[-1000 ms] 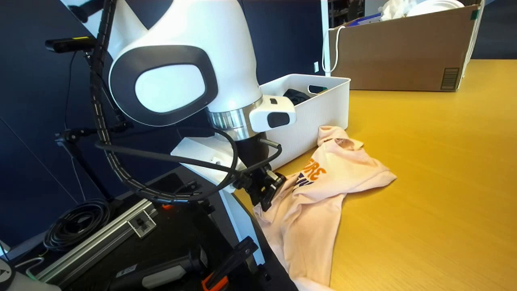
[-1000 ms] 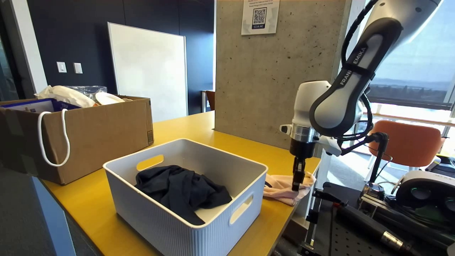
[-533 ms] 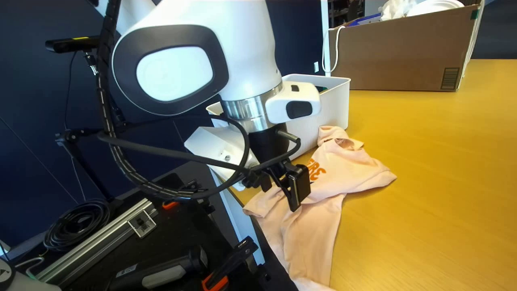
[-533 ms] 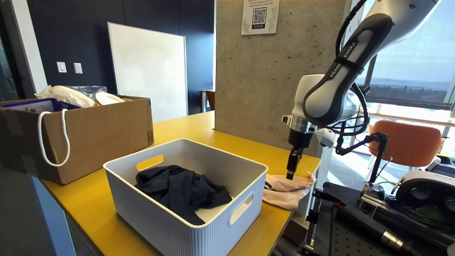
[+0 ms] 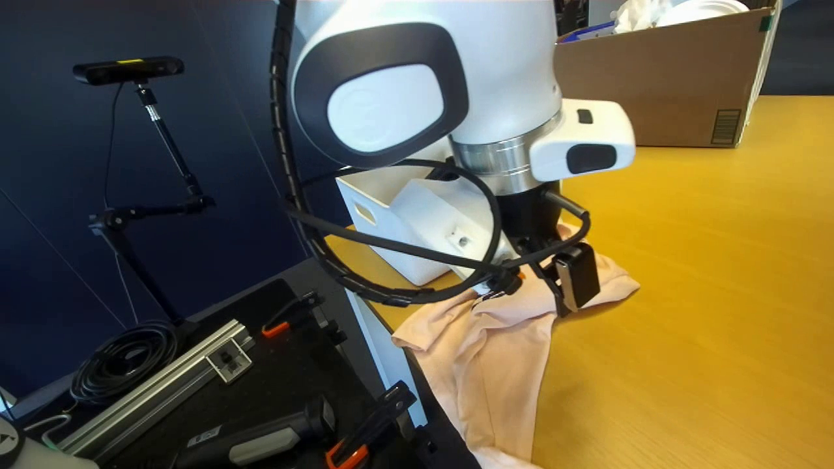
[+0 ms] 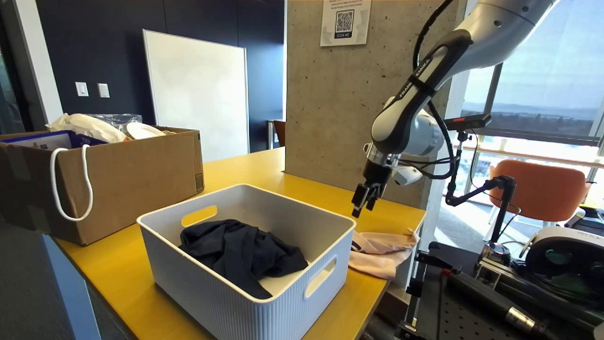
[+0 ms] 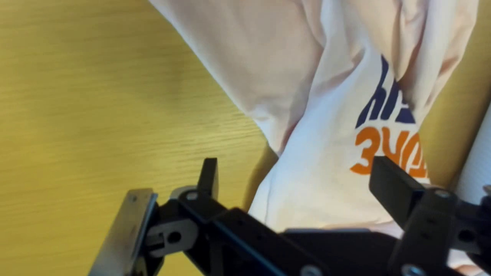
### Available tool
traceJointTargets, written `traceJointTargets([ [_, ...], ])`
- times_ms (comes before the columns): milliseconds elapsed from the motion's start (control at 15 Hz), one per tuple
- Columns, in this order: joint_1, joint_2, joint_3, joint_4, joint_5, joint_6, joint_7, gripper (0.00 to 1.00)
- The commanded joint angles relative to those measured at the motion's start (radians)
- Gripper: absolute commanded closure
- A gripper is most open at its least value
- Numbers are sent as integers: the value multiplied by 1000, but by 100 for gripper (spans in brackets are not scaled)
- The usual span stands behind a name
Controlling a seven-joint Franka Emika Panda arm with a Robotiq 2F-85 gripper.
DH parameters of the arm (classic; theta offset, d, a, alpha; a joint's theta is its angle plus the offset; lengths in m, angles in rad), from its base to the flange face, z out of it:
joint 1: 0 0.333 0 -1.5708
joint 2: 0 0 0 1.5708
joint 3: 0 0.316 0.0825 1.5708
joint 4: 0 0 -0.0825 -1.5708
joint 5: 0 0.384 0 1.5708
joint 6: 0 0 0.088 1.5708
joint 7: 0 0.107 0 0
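Observation:
A pale pink shirt [image 5: 505,365] with orange and dark blue lettering lies crumpled on the yellow table, one end hanging over the edge. My gripper [image 7: 295,163] is above it with the jaws wide apart and nothing between them. In the wrist view the shirt [image 7: 326,184] spreads below the gap, and the right finger [image 7: 395,188] covers part of the orange letters. An exterior view has the gripper [image 6: 363,210] raised clear of the cloth, just behind a corner of the white bin [image 6: 207,288]. Dark cloth [image 6: 240,255] lies inside that bin.
A large cardboard box [image 6: 137,174] filled with packaging stands at the table's far end. A concrete pillar [image 6: 363,118] rises behind the arm. Beside the table, a black cart [image 5: 260,384] carries a coiled cable, a metal rail and clamps. A camera [image 5: 130,70] sits on a stand.
My gripper has spread its fingers, come up off the shirt and moved inward from the table's edge. A part of the shirt near the edge has shifted and settled flatter.

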Motion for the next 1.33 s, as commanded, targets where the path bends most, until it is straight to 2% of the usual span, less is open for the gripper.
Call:
traceJointTargets([
  [0, -62, 104, 34, 138, 51, 1, -35, 0],
  [400, -84, 243, 70, 294, 33, 30, -11, 0],
  [867, -71, 376, 109, 440, 10, 33, 26, 0],
  [1000, -70, 405, 120, 462, 6, 41, 26, 9],
  [1067, -72, 416, 126, 471, 4, 40, 25, 26],
  [1133, -71, 425, 129, 479, 2, 42, 27, 31],
  [1267, -74, 433, 141, 478, -1, 55, 24, 47],
])
